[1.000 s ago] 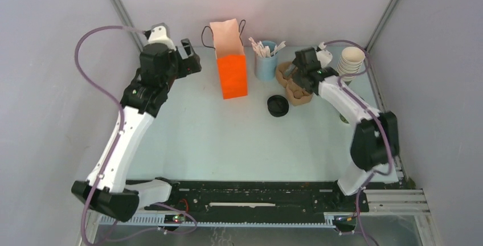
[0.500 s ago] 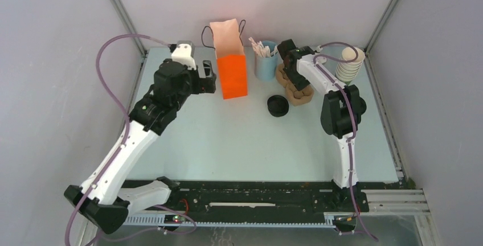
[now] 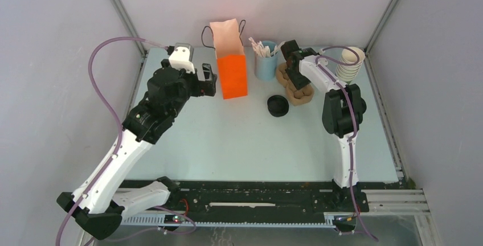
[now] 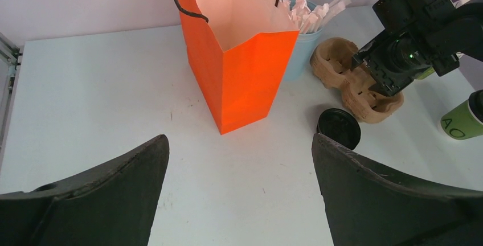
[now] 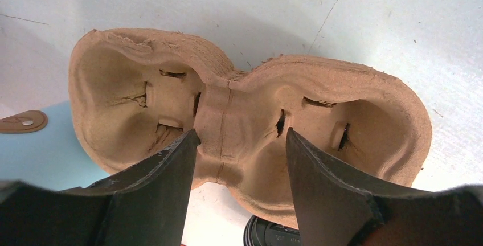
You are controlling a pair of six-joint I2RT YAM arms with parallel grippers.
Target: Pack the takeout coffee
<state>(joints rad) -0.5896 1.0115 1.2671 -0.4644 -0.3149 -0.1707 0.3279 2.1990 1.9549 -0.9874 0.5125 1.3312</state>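
My right jaws stand open astride the carrier (image 5: 228,103) middle bridge, near the far edge of the surface (image 3: 228,138), not clamped. My left jaws are wide open, facing the orange bag (image 4: 242,69).

Your takeout coffee (image 4: 462,122), a small green paper cup with dark lettering on its side, stands at the far right edge of the left wrist view. Its black lid is cut off by the frame. It sits right of the brown pulp carrier (image 4: 336,64), apart from it.
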